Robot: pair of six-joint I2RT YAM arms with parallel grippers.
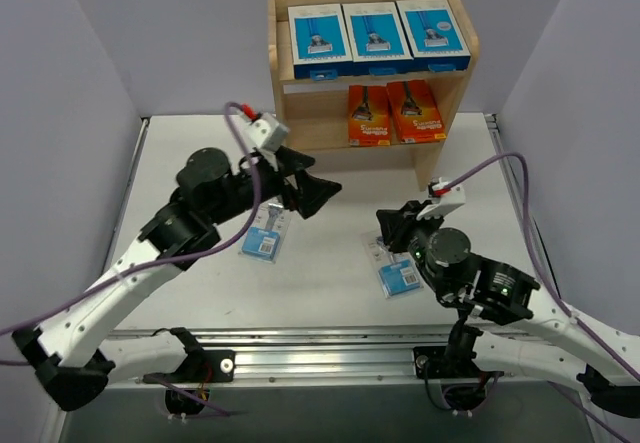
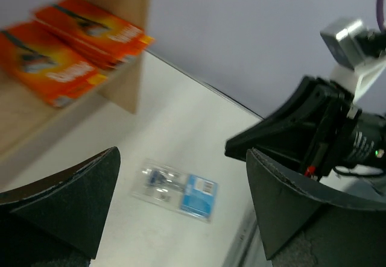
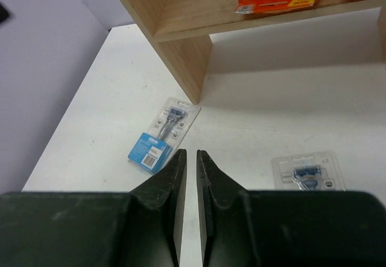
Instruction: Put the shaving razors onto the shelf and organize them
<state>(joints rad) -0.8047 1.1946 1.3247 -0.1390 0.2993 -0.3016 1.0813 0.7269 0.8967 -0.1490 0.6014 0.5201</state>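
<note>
Nearly closed on nothing, right gripper [image 3: 191,153] high over table [image 1: 330,263], in front of shelf [image 1: 273,43]. Left gripper [image 2: 182,158] wide open, empty, also before shelf, left side. Two clear blister razor packs [image 1: 265,235] flat on table before shelf; three blue boxes [image 1: 377,31] on top tier, orange boxes [image 1: 395,113] below.

Bright even overhead light, soft shadow under the shelf [image 3: 184,62], left wrist view blurred

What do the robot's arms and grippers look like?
The left arm and right arm have white links and black joints. The left gripper and right gripper have black wedge-shaped fingers. A purple cable loops to a pale camera on each wrist.
</note>
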